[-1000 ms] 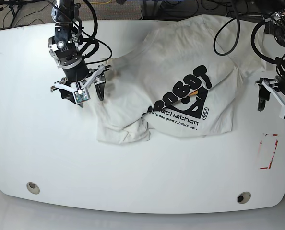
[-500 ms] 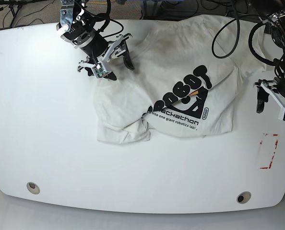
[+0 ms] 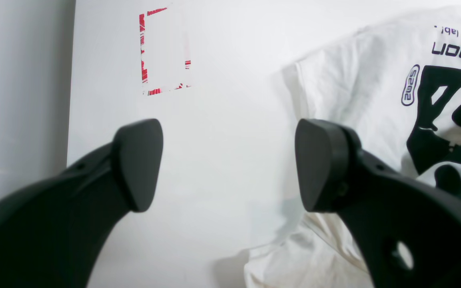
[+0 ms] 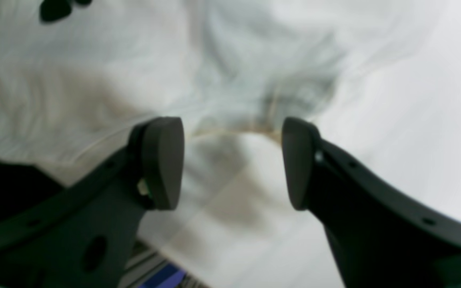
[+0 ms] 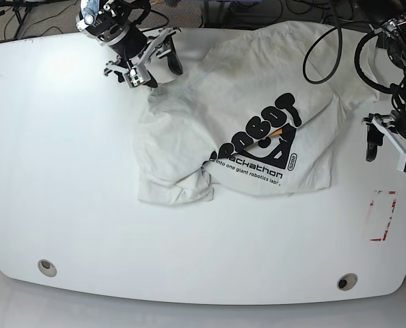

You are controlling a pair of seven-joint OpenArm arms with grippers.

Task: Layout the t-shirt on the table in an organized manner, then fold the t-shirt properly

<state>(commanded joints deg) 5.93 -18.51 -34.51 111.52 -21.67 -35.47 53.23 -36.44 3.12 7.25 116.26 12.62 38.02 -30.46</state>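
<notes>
The t-shirt (image 5: 258, 102) lies crumpled across the middle and far part of the table (image 5: 73, 191), white with a black print and an orange mark facing up. A folded lump sits at its near left corner. My right gripper (image 5: 150, 74) hovers open at the shirt's far left edge; in the right wrist view its fingers (image 4: 162, 164) straddle blurred white cloth (image 4: 230, 100) without closing on it. My left gripper (image 5: 391, 154) stands open over bare table just right of the shirt. In the left wrist view the printed t-shirt (image 3: 374, 100) lies beside its right finger (image 3: 318, 164).
Red tape marks (image 5: 382, 215) (image 3: 162, 52) sit near the table's right edge. Two round holes (image 5: 47, 267) (image 5: 346, 281) are near the front edge. Black cables (image 5: 326, 48) hang over the far right side of the table.
My right gripper has swung from the shirt's left side toward the table's far edge, staying open, with its wrist view blurred. The left arm and the shirt have barely moved.
</notes>
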